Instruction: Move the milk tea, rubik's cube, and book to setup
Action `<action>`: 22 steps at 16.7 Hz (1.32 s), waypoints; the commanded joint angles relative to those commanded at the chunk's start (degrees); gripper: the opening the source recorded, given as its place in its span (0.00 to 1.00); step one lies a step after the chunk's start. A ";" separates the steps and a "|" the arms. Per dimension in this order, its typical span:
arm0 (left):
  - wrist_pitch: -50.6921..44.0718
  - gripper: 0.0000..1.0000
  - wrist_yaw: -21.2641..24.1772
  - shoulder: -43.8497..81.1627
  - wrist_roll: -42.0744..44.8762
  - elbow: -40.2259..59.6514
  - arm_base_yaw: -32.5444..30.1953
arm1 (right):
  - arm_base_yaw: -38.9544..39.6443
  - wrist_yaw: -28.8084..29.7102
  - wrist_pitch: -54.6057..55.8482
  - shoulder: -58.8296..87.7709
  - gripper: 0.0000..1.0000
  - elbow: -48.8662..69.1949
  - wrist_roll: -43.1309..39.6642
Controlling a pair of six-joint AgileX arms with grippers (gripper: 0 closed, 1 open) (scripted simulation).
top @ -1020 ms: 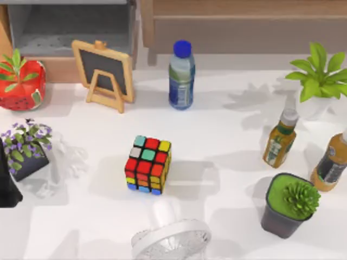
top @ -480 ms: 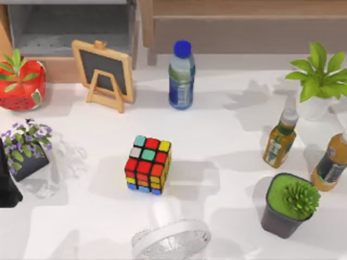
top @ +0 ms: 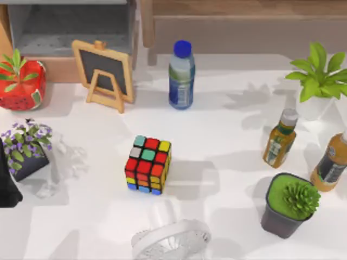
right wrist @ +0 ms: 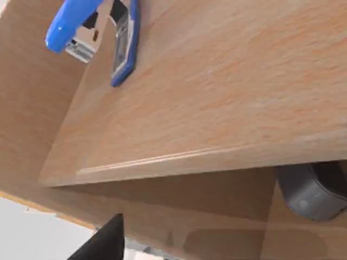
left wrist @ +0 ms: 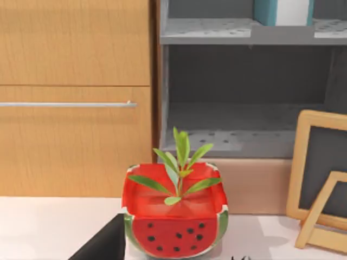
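The rubik's cube (top: 147,164), black-edged with mixed coloured stickers, rests on the white table (top: 227,124) near the middle, with nothing touching it. My left arm (top: 5,184) is a dark shape at the table's left edge, well left of the cube, beside a purple-flower pot. A dark part of my left gripper (left wrist: 103,246) appears in the left wrist view, facing a watermelon planter (left wrist: 174,216). A dark part of my right gripper (right wrist: 100,241) appears in the right wrist view, close to a wooden cabinet surface (right wrist: 217,97). The milk tea and the book are out of view.
Around the cube stand a small chalkboard easel (top: 104,73), a blue-capped bottle (top: 181,76), two tea bottles (top: 280,138), a succulent pot (top: 287,205), a leafy plant (top: 319,76), a purple-flower pot (top: 26,147) and a white fan (top: 171,238). Open shelves (left wrist: 244,124) lie behind. A blue stapler (right wrist: 92,30) lies on the wood.
Shadows on the right side of the table have shifted slightly. The cube, the other objects and my left arm have stayed where they were.
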 joint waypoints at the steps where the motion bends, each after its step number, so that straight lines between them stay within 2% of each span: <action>1: 0.00 1.00 0.00 0.00 0.00 0.00 0.00 | 3.87 1.93 -6.21 1.96 1.00 4.93 2.89; 6: 0.00 1.00 0.00 0.00 0.00 0.00 0.00 | 21.79 14.79 -38.73 15.41 1.00 28.50 13.80; 12: 0.00 1.00 0.00 0.00 0.00 0.00 0.00 | 37.73 31.57 -71.75 34.90 1.00 50.26 19.95; 17: 0.00 1.00 0.00 0.00 0.00 0.00 0.00 | 44.28 39.60 -83.96 44.65 1.00 58.26 21.03; 22: 0.00 1.00 0.00 0.00 0.00 0.00 0.00 | 44.67 40.10 -84.66 45.25 1.00 58.68 21.04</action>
